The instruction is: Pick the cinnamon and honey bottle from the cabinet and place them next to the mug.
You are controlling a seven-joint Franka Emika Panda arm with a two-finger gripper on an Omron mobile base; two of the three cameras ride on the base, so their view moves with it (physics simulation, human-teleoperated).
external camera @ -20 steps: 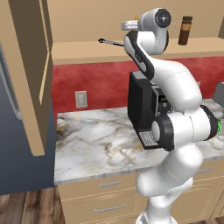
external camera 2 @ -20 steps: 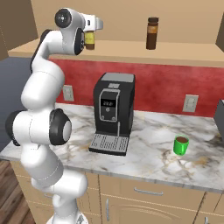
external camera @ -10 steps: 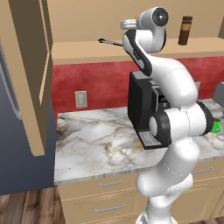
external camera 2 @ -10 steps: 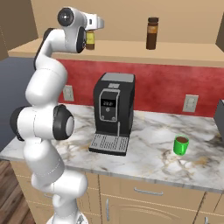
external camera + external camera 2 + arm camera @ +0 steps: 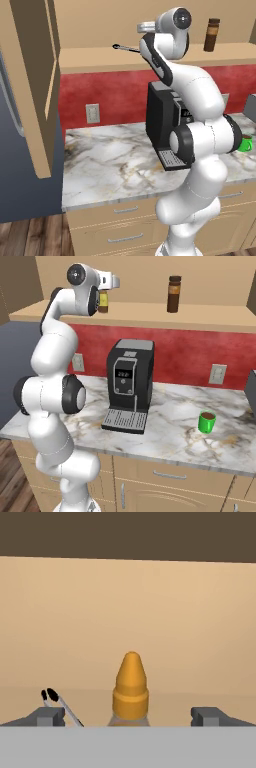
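1. Cabinet [image 5: 150, 313]: light tan wall unit above the red backsplash; its plain door [image 5: 37, 85] stands swung open at the far left, and its shelf carries both bottles
2. Marble counter [image 5: 165, 433]: runs under the cabinet, above tan drawer units with metal handles
3. White arm: rises from the base and reaches up to shelf level, wrist at the shelf's left part
4. Black coffee machine [image 5: 131, 383]: stands on the counter, below and between the two bottles
5. Gripper [image 5: 131, 714]: jaws spread fully wide, holding nothing; one finger [image 5: 47, 716] shows on each side of the honey bottle, apart from it
6. Cinnamon [image 5: 174, 294]: dark brown jar, upright on the shelf, well to the right of the gripper
7. Honey bottle [image 5: 131, 689]: amber, pointed orange nozzle, upright on the shelf, centred between the open fingers
8. Mug [image 5: 206, 421]: bright green, on the counter to the right of the coffee machine, handle side unclear
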